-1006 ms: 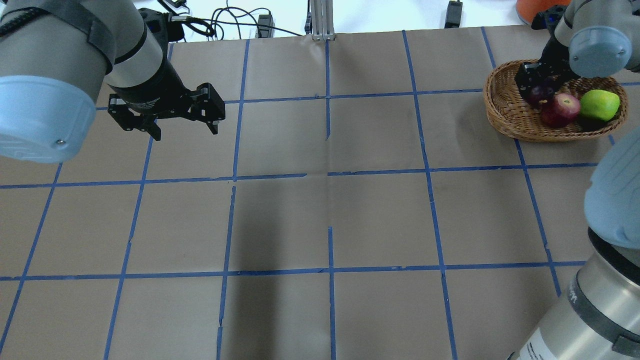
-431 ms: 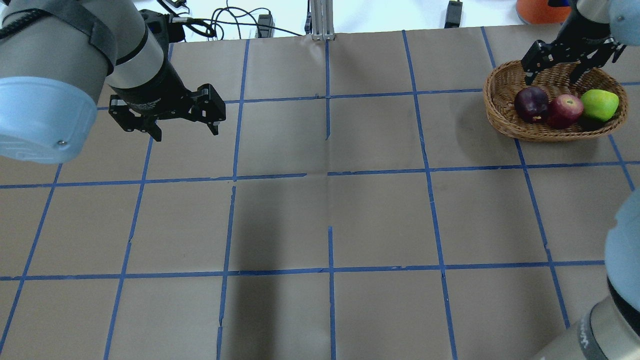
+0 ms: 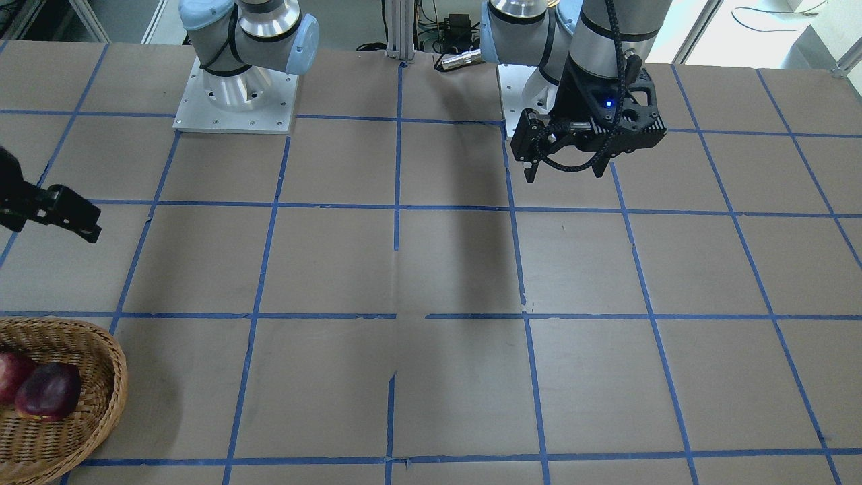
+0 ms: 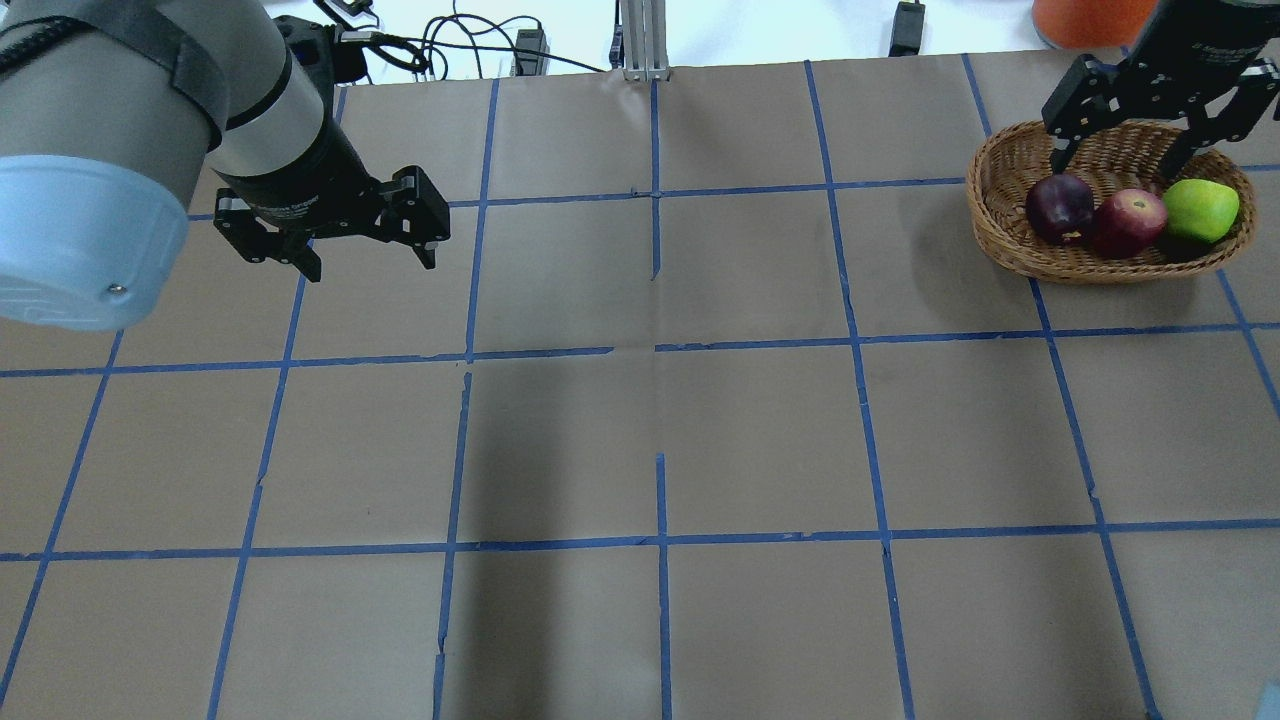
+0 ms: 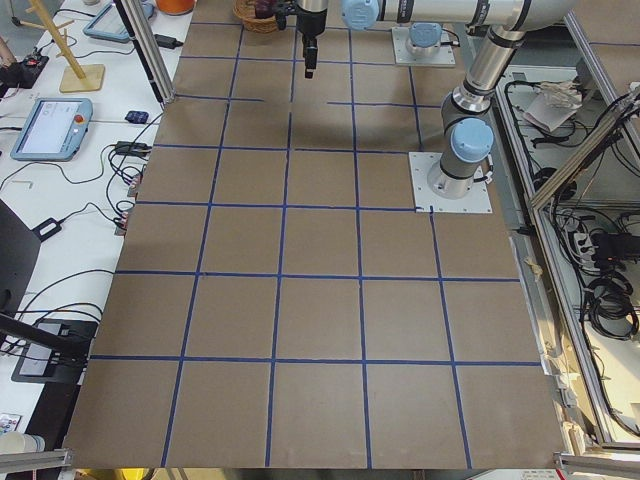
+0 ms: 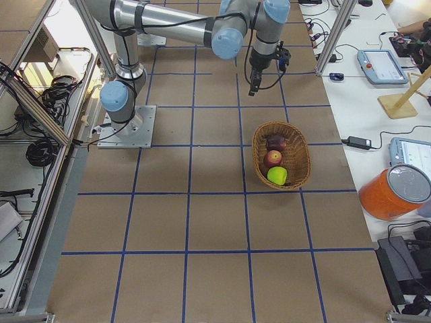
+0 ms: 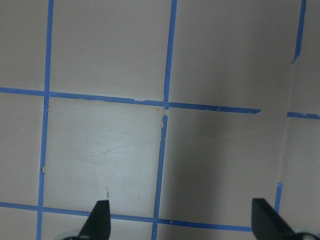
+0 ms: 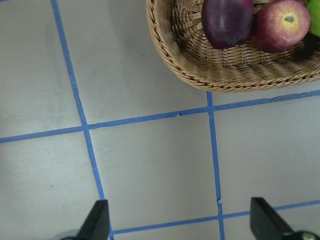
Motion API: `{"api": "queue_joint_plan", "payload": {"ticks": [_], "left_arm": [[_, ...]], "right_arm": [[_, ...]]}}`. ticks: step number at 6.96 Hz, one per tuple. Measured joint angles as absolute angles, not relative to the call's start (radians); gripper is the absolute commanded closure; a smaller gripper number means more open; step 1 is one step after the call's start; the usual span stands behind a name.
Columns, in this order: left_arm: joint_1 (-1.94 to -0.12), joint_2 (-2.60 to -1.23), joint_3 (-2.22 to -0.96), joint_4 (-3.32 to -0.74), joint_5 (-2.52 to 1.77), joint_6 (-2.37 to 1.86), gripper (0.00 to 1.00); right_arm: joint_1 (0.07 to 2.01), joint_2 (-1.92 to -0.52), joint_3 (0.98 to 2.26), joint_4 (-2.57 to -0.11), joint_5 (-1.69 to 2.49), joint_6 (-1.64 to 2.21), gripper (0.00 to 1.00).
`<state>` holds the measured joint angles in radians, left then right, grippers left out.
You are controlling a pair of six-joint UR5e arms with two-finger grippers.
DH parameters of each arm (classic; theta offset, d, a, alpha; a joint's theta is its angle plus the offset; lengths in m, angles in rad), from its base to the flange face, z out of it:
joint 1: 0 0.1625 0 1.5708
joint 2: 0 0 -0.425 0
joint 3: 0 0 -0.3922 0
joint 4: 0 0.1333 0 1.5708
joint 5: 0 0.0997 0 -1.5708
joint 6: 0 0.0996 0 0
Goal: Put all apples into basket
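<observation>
The brown papered table [image 4: 760, 440] carries the wicker basket [image 4: 1003, 248] at its far right. The left gripper [image 4: 372, 265] hangs well apart from the basket, far across the table, its fingers spread wide and holding nothing. The right gripper [image 4: 1113, 160] hovers high above the table beside the basket, also spread wide and empty. Inside the basket, three apples lie side by side along its near wall: the dark maroon apple [image 4: 1060, 207], the red apple [image 4: 1130, 222] touching it, and the green apple [image 4: 1200, 208].

No legible text, label or number anywhere
</observation>
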<state>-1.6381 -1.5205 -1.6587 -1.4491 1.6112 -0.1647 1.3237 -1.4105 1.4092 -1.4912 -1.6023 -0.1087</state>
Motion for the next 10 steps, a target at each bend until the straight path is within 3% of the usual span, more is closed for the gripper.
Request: {"api": "queue_joint_plan", "payload": {"ticks": [4,10], "left_arm": [[-1.637,-1.507,-1.66,-1.448,1.612,-0.164,0.0],[-1.636,-1.502,-1.664,-1.449,1.611,-0.16,0.0]], "right_arm": [[1.494,-1.605,1.572,-1.481,-1.601,0.028,0.0],[1.563,-1.615,1.591,-1.477,-1.523,0.063,0.0]]}}
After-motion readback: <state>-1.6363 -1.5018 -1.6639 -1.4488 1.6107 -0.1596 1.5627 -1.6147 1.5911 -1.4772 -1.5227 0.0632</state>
